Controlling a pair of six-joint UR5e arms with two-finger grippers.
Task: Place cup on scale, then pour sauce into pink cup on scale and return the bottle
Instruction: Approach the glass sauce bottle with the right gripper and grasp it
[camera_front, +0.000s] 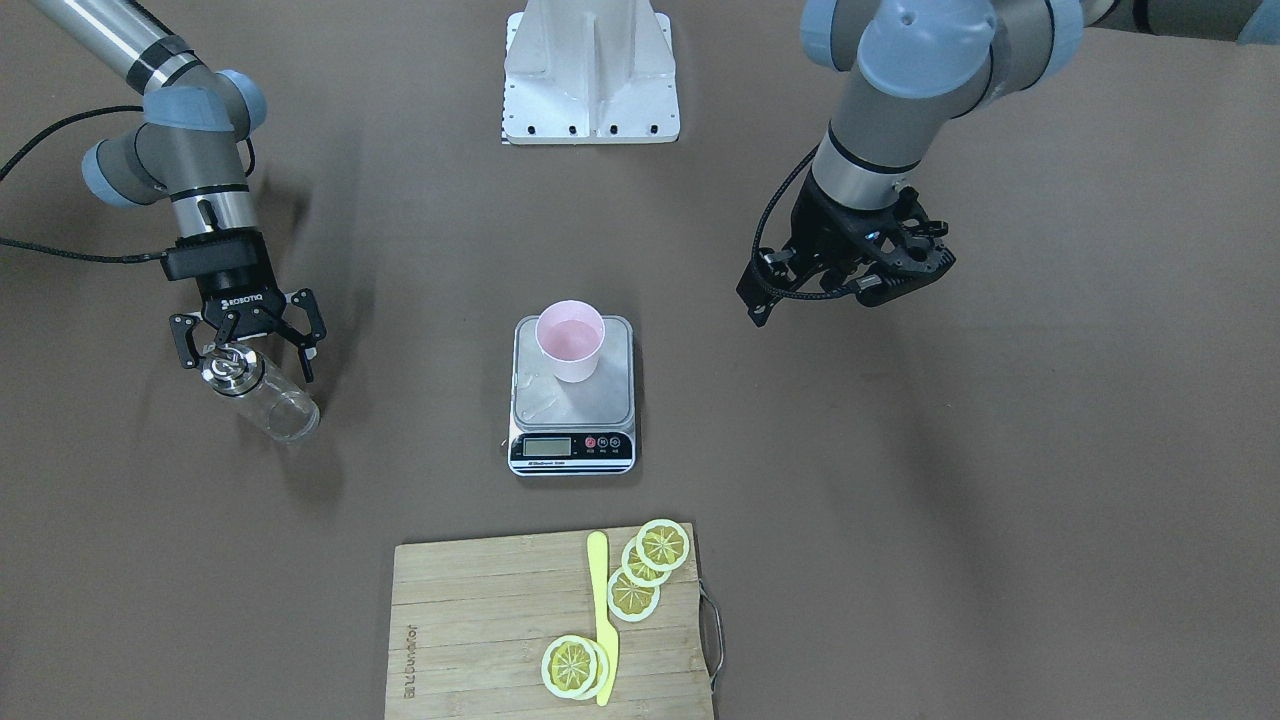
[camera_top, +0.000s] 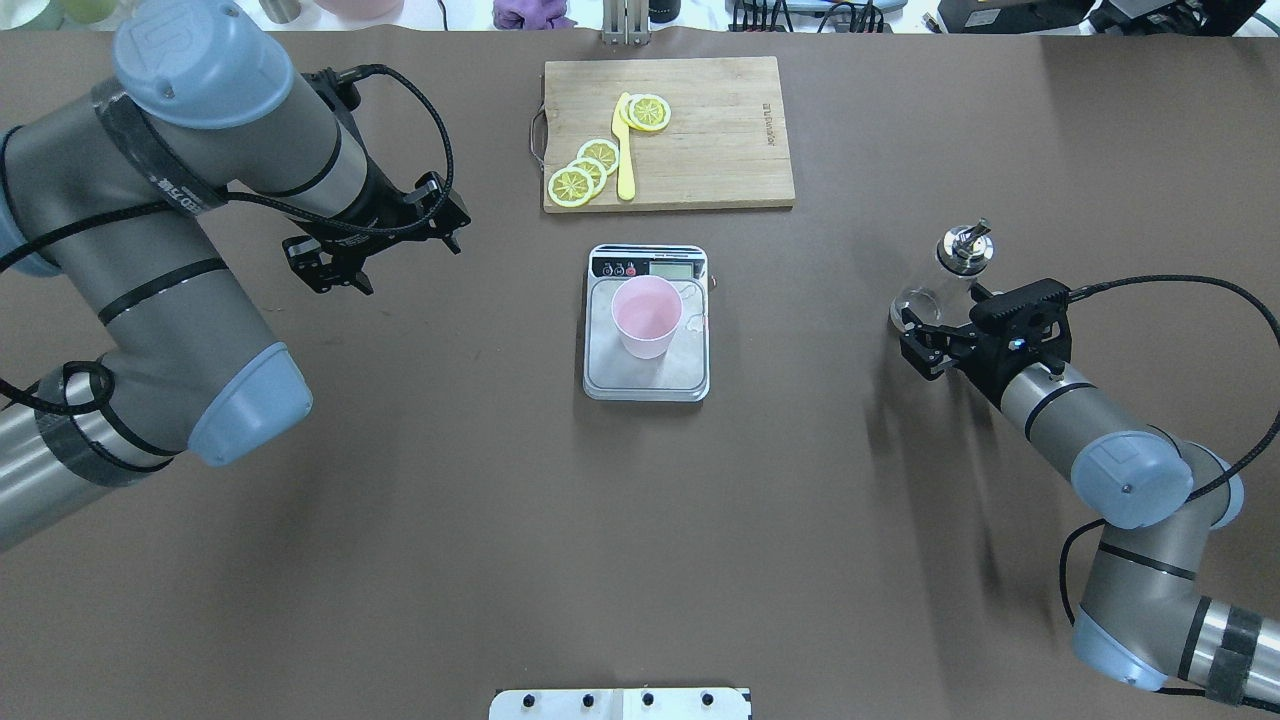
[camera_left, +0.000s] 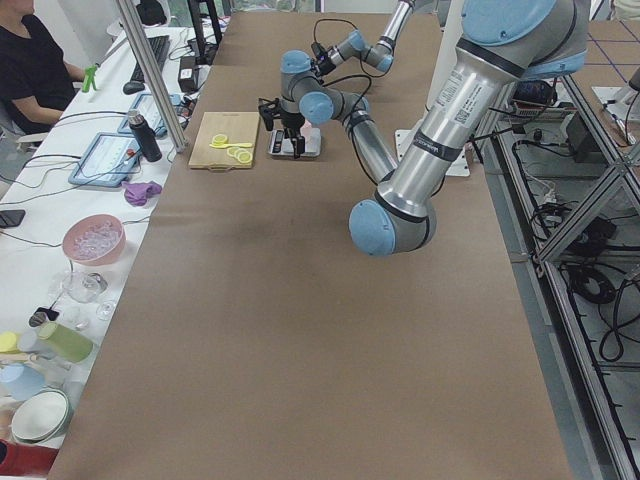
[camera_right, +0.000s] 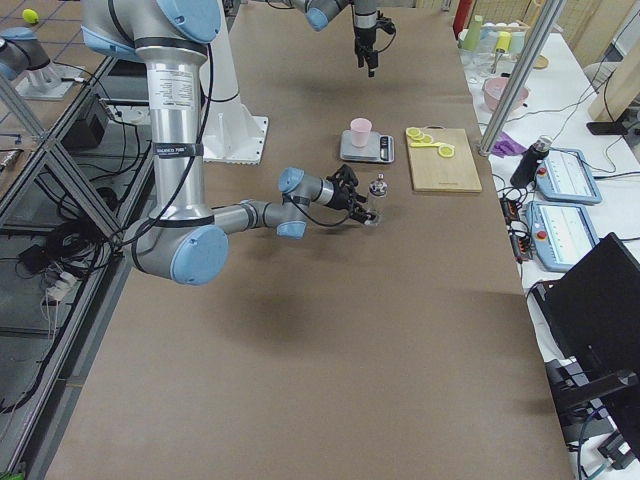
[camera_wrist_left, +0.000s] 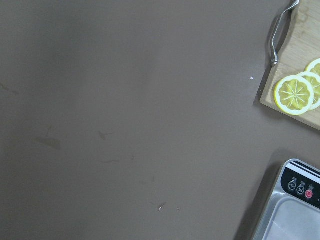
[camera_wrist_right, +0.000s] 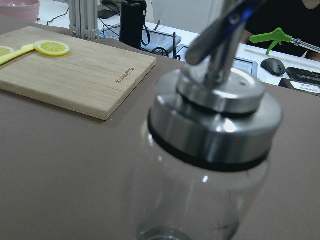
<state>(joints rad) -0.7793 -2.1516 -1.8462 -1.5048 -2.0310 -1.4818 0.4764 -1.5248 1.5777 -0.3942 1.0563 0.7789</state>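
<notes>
The pale pink cup (camera_front: 570, 340) stands upright on the silver plate of the scale (camera_front: 600, 400) at the table's middle; both also show in the overhead view, the cup (camera_top: 647, 315) on the scale (camera_top: 650, 378). The clear glass bottle (camera_front: 268, 400) with its chrome spout stands on the table at the robot's right side (camera_top: 955, 262). My right gripper (camera_front: 245, 362) is open, its fingers on either side of the bottle's upper part. The bottle fills the right wrist view (camera_wrist_right: 210, 150). My left gripper (camera_top: 390, 250) is open, empty, and hovers left of the scale.
A wooden cutting board (camera_top: 720, 130) with lemon slices (camera_top: 585, 170) and a yellow knife (camera_top: 623, 150) lies beyond the scale. The robot's white base (camera_front: 590, 80) is behind the scale. The left wrist view shows bare table, the board's handle (camera_wrist_left: 277, 35) and the scale's corner (camera_wrist_left: 295, 210).
</notes>
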